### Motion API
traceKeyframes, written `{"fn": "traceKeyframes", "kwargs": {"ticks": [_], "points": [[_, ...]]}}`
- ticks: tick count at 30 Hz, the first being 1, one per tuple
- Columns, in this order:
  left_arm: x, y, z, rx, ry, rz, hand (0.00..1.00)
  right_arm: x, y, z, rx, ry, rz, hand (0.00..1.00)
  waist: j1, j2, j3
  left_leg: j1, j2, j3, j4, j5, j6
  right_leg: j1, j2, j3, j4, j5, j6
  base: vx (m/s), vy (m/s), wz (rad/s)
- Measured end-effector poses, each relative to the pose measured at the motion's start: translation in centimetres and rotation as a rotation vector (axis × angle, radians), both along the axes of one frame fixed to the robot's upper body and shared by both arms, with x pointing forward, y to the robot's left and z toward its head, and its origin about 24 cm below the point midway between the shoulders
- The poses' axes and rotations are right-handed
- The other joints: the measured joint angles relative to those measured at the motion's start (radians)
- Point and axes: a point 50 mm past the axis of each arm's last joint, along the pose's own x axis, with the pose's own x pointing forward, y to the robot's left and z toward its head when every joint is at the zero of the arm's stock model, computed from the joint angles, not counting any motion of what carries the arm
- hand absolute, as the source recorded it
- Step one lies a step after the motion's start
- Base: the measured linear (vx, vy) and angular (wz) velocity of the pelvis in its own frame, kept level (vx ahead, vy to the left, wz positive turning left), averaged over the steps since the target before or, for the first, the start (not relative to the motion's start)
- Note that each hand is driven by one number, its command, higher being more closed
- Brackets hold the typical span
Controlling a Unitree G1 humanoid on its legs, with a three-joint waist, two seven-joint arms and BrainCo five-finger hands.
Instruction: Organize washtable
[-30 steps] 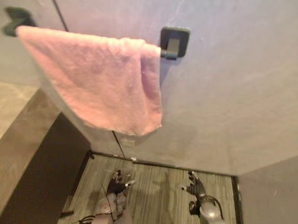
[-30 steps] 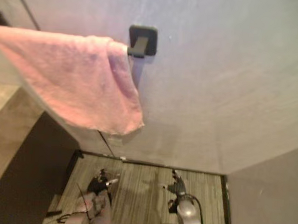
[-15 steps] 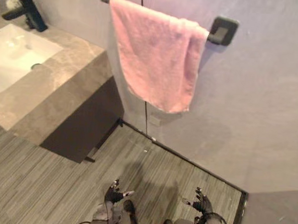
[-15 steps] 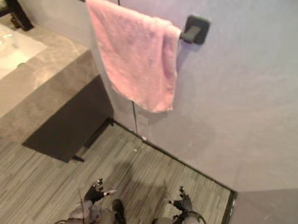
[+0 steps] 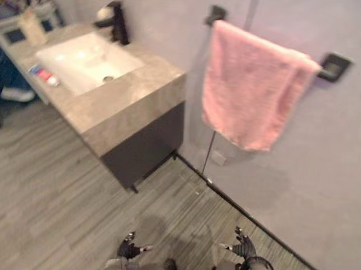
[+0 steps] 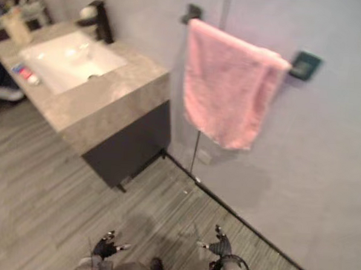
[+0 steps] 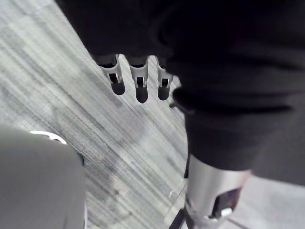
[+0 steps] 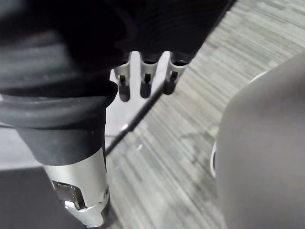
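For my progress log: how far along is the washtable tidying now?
Done: the pink towel hangs on its rail. In hand: nothing; the left robot hand and right robot hand are open and empty, near the floor. Left: a tube and a container beside the sink.

- The left hand [image 7: 137, 82] has silver fingers [image 7: 116, 78] with slotted links and rounded dark tips.
- A dark ribbed cover [image 7: 224, 109] sheathes its back and wrist.
- The right hand [image 8: 145, 76] is of matching build.
- Its thumb [image 8: 78, 191] is silver with a dark recess.
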Motion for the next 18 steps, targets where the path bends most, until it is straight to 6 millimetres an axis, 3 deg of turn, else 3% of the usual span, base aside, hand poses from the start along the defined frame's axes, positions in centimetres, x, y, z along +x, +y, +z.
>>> {"fn": "traceKeyframes", "kwargs": {"ticks": [3, 4, 7, 8, 9, 10, 11, 12, 13, 14, 15, 17, 18], "points": [[-0.2, 0.1, -0.2, -0.002, 0.013, 0.021, 0.00, 0.5, 0.3, 0.2, 0.015, -0.016, 0.001, 0.00, -0.010, -0.007, 0.011, 0.055, 0.001, -0.094, -0.035, 0.003, -0.010, -0.100, 0.065, 0.104, -0.124, 0.036, 0.013, 0.31, 0.061, 0.90], [-0.4, 0.1, -0.3, -0.005, 0.022, 0.025, 0.00, 0.5, 0.3, 0.2, 0.020, -0.028, -0.004, 0.00, -0.015, -0.004, 0.013, 0.081, -0.002, -0.142, -0.056, 0.005, -0.014, -0.121, 0.095, 0.176, -0.196, 0.079, 0.013, 0.34, -0.001, 1.24], [-0.5, -0.1, -0.3, -0.012, 0.021, 0.037, 0.00, 0.5, 0.2, 0.5, 0.023, -0.048, -0.012, 0.00, -0.011, -0.005, 0.014, 0.141, -0.036, -0.285, -0.083, 0.002, -0.027, -0.143, 0.108, 0.282, -0.250, 0.163, 0.007, 0.41, -0.072, 1.46], [-0.5, -0.1, -0.3, -0.013, 0.019, 0.041, 0.00, 0.6, 0.2, 0.5, 0.022, -0.050, -0.013, 0.00, -0.011, -0.005, 0.015, 0.157, -0.041, -0.316, -0.088, 0.000, -0.032, -0.144, 0.106, 0.283, -0.247, 0.173, 0.003, 0.52, -0.181, 1.81], [-0.4, 0.0, -0.3, -0.018, 0.009, 0.073, 0.00, 0.6, 0.0, 0.5, 0.021, -0.051, -0.020, 0.00, -0.010, -0.008, 0.018, 0.167, -0.044, -0.363, -0.084, -0.013, -0.055, -0.141, 0.104, 0.253, -0.267, 0.224, -0.023, 0.52, -0.228, 1.66], [-0.4, 0.2, -0.3, -0.022, 0.006, 0.108, 0.00, 0.7, 0.1, 0.6, 0.024, -0.055, -0.019, 0.00, -0.009, -0.024, 0.014, 0.170, -0.043, -0.380, -0.073, -0.035, -0.091, -0.134, 0.102, 0.228, -0.316, 0.326, -0.051, 0.51, -0.245, 1.50], [-0.3, -0.4, -0.3, -0.040, 0.004, 0.119, 0.00, 1.2, 0.0, 0.8, 0.020, -0.069, -0.018, 0.00, -0.007, 0.001, 0.028, 0.166, -0.023, -0.374, -0.054, -0.051, -0.116, -0.121, 0.102, 0.197, -0.308, 0.319, -0.054, 0.52, -0.272, 1.32], [-0.1, -0.5, -0.2, -0.041, -0.005, 0.114, 0.00, 1.8, -0.4, 1.2, 0.012, -0.095, -0.035, 0.00, -0.010, 0.028, 0.041, 0.116, 0.004, -0.315, 0.023, -0.069, -0.188, -0.097, 0.097, 0.161, -0.311, 0.309, -0.084, 0.40, -0.211, 0.89], [-0.2, -0.6, -0.2, -0.043, -0.005, 0.116, 0.00, 1.9, -0.4, 1.2, 0.011, -0.095, -0.036, 0.00, -0.014, 0.029, 0.042, 0.111, 0.023, -0.253, 0.031, -0.071, -0.190, -0.083, 0.093, 0.147, -0.314, 0.302, -0.093, 0.45, -0.256, 1.22], [-0.1, -0.5, -0.2, -0.037, -0.007, 0.104, 0.00, 1.7, -0.1, 1.1, 0.017, -0.089, -0.040, 0.00, -0.030, 0.022, 0.044, 0.117, 0.089, -0.074, 0.031, -0.070, -0.191, -0.021, 0.078, 0.101, -0.336, 0.295, -0.104, 0.26, -0.185, 0.85], [0.0, -0.5, -0.2, -0.035, -0.010, 0.097, 0.00, 1.6, -0.1, 1.1, 0.017, -0.088, -0.041, 0.00, -0.036, 0.019, 0.044, 0.118, 0.101, -0.039, 0.034, -0.070, -0.191, -0.007, 0.072, 0.088, -0.344, 0.295, -0.104, 0.27, -0.203, 1.23], [1.0, -1.3, 0.2, -0.032, -0.039, 0.022, 0.00, 1.3, -0.8, 1.1, 0.005, -0.088, -0.059, 0.00, -0.058, 0.010, 0.039, 0.114, 0.179, 0.248, 0.020, -0.043, -0.222, 0.068, 0.035, -0.005, -0.384, 0.294, -0.104, 0.18, -0.099, 1.10], [1.3, -1.8, 0.2, -0.038, -0.043, -0.002, 0.00, 1.3, -1.0, 1.1, -0.002, -0.088, -0.063, 0.00, -0.065, 0.013, 0.038, 0.108, 0.196, 0.315, 0.010, -0.026, -0.233, 0.077, 0.032, -0.024, -0.392, 0.292, -0.101, 0.11, 0.011, 0.91]]}}
